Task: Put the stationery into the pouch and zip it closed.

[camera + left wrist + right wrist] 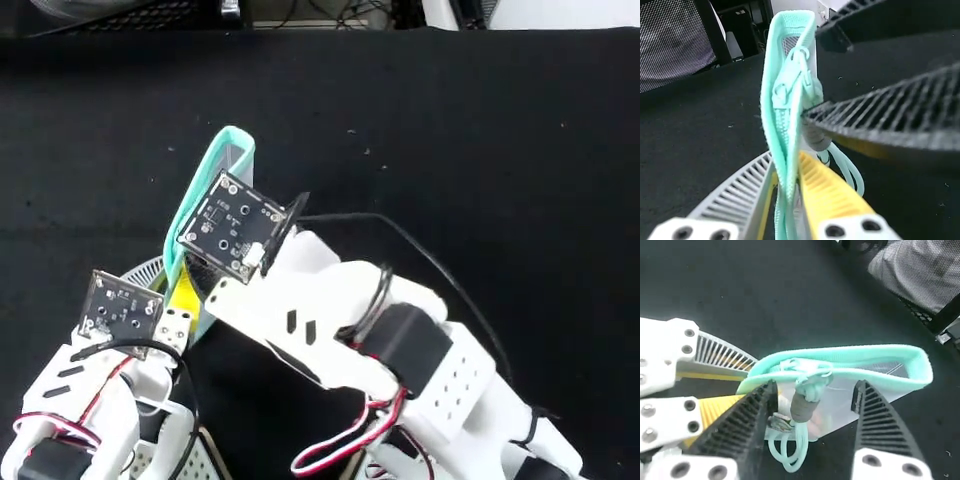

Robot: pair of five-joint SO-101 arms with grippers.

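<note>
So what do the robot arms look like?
The left arm and right arm are white plastic with black motor blocks and red, white and black cables. Each carries a square black board. The left gripper has ribbed fingers, grey and yellow; the right gripper has black ones.

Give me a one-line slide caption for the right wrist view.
Right gripper open astride the zipper pull of the mint pouch; left gripper pinches its end.

Beneath me spreads a black table [480, 120], dotted here and there with pale specks. Beyond its far edge I see dark cables [345, 12] trailing. At the near edge lies a white board with holes [210, 465]. Behind the table stands a chair with a grey mesh back [670, 45]
</note>
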